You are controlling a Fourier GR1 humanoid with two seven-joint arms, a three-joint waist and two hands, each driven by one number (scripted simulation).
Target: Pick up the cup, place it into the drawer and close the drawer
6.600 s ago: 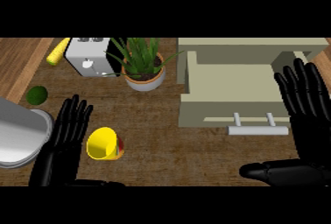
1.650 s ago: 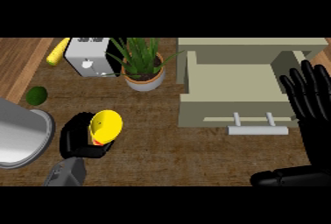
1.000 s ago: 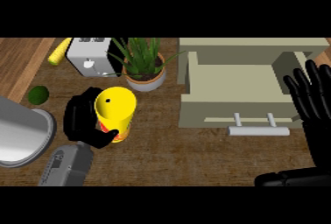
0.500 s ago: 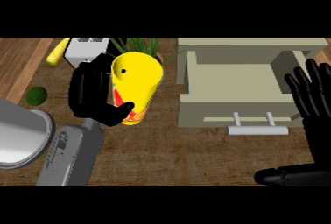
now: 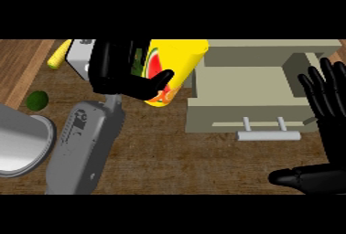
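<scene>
I see my left hand [image 5: 125, 71] curled around the yellow cup [image 5: 174, 68], thumb across its front, held up just left of the open drawer [image 5: 246, 84] (handle on near side). At the right edge, my right hand [image 5: 327, 98] rests, fingers spread upward.

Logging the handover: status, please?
Left hand shut on yellow cup, held beside the open drawer. Right hand open, resting at right. Nothing blocking.

The left hand [image 5: 125, 68] has lifted the yellow cup [image 5: 172, 68] off the bench and carried it up beside the open drawer [image 5: 253, 87].
</scene>
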